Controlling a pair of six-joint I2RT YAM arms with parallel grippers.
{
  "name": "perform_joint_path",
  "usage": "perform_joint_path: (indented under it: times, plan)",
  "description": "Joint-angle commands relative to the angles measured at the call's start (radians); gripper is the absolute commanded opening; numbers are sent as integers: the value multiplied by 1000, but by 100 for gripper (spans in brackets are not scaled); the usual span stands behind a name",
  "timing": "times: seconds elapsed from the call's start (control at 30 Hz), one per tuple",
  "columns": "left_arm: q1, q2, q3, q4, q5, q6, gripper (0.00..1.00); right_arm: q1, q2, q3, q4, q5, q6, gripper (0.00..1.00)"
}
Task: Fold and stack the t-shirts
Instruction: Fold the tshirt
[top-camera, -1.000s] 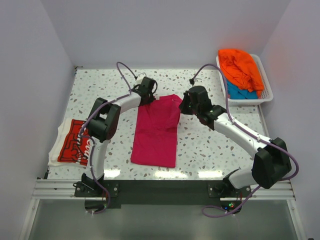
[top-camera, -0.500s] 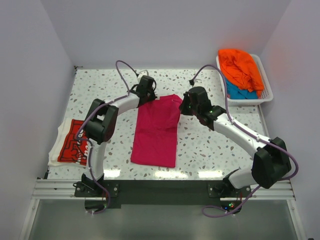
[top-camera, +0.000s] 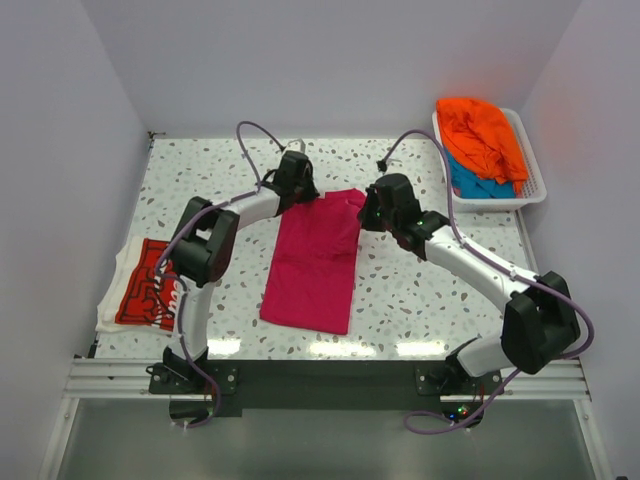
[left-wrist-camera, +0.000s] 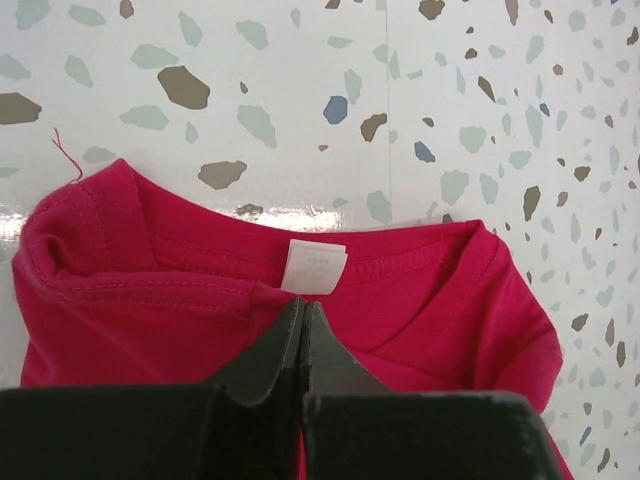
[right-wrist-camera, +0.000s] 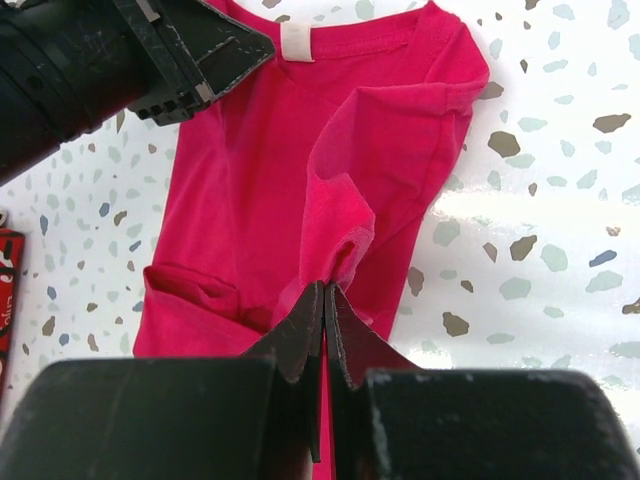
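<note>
A magenta-pink t-shirt (top-camera: 312, 265) lies folded into a long strip in the middle of the table, collar at the far end. My left gripper (top-camera: 303, 195) is shut on the cloth just below the white neck label (left-wrist-camera: 313, 266), and creases run into its tips (left-wrist-camera: 302, 303). My right gripper (top-camera: 367, 216) is shut at the shirt's far right edge, with a raised fold of the same shirt (right-wrist-camera: 345, 215) pinched between its tips (right-wrist-camera: 326, 287). A folded red t-shirt with white lettering (top-camera: 148, 285) lies at the left edge. Orange (top-camera: 482, 135) and teal-blue (top-camera: 480, 185) t-shirts sit in the basket.
The white slatted basket (top-camera: 535, 188) stands at the far right corner against the wall. A pale cloth edge (top-camera: 112, 300) shows under the red shirt. Walls close in the table on the left, the back and the right. The speckled tabletop (top-camera: 430, 290) shows bare around the pink shirt.
My left gripper has crept slightly farther and to the right with the collar. The pink shirt's near end has shifted a little to the left. The right arm has barely moved.
</note>
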Motion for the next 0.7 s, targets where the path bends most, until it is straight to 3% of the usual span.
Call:
perform_joint_path:
  times: [0.0,0.3,0.67]
  plan:
    - [-3,31,16,66,42,30,0,-1,17,25,58,-4,15,0]
    - [-3,68,30,89,131,47,1,-3,50,58,63,-13,19,0]
    - [54,-5,34,124,162,34,40,-1,122,132,74,-36,22,0]
